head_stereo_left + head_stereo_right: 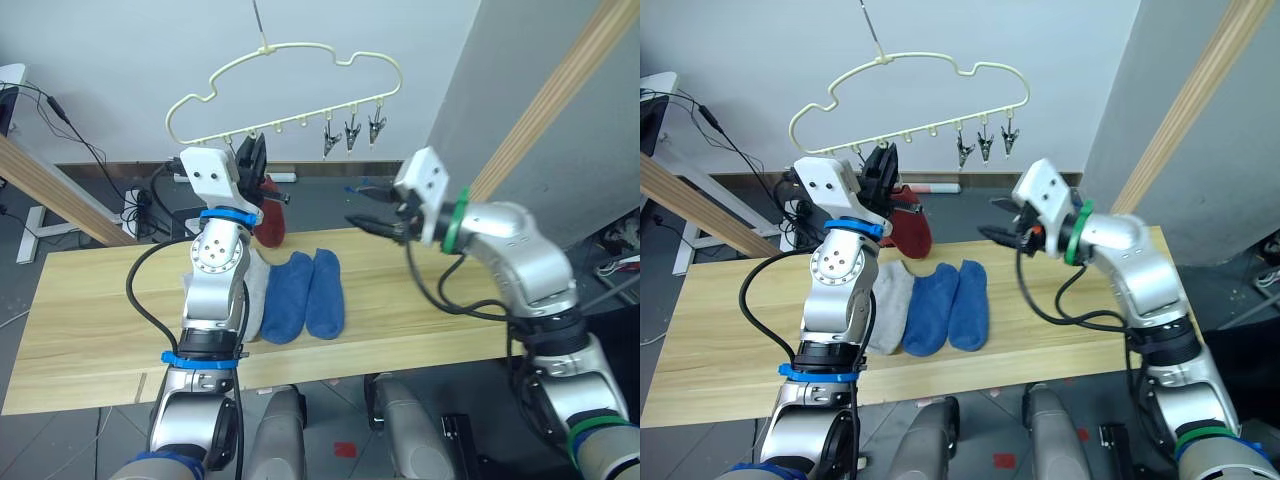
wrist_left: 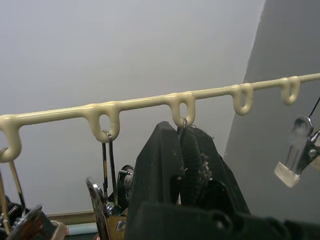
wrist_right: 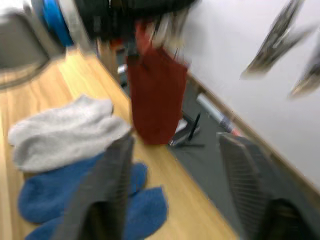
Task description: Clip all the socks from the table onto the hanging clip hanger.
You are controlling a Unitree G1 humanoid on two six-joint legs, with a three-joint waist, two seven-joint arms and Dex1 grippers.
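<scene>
On the pale wooden table (image 1: 420, 310) lay two blue socks (image 1: 305, 295) and two light grey socks (image 1: 890, 310), not yet clipped. Above them the left gripper (image 1: 255, 160) was clenched at a clip where a rust red sock (image 1: 908, 228) hung, while the right gripper (image 1: 1002, 228) hovered with jaws spread, empty. The clip hanger (image 1: 290, 90) hung farthest back before a white wall, cables on the floor.

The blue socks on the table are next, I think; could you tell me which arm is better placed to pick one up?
Probably the right. The right gripper is open and free above the blue socks, while the left gripper is up at the hanger.
</scene>
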